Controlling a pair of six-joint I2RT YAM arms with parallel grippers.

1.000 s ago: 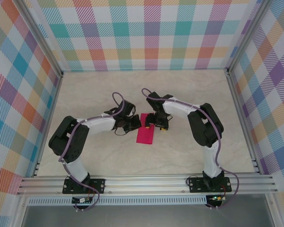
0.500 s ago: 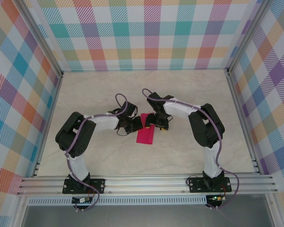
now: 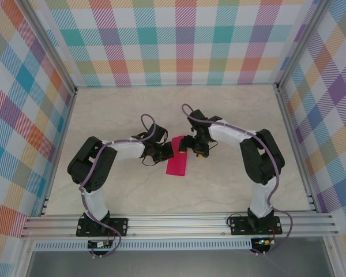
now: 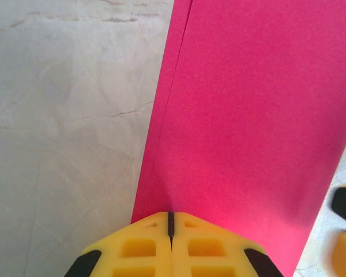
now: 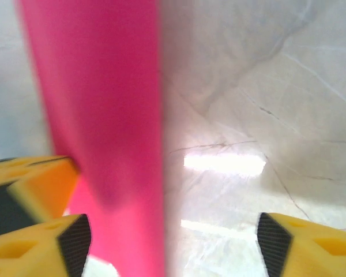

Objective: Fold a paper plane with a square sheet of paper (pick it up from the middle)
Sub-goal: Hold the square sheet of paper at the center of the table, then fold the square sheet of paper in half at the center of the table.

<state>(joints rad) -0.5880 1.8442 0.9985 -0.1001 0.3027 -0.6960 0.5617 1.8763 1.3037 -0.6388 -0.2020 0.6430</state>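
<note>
arms: left arm (image 3: 124, 149) and right arm (image 3: 230, 134), white shells, chunky black joints
cables: purple cable (image 3: 145, 121) running along each arm
bases: black mounting plates (image 3: 101, 224)
hands: left hand (image 4: 170, 218) and right hand (image 5: 170, 226), yellow fingers (image 4: 138, 248) with cut-out pockets, black corner patches

A: What is the sheet of paper (image 4: 248, 115) like?
B: Thin, matt magenta, smooth with a fine grain.
A: And the left tool (image 4: 170, 222)?
B: Yellow moulded plastic, matt, with black inserts. The right tool (image 5: 173, 248) looks the same.
A: The worktop (image 4: 63, 144)?
B: Pale, stone-like, faintly veined and smooth, with a soft glare by the right tool.
A: The rails (image 3: 179, 222)?
B: Silvery metal, satin. The walls (image 3: 184, 40) bear a matt checked print, and the arms (image 3: 124, 149) have white and black plastic shells.
</note>
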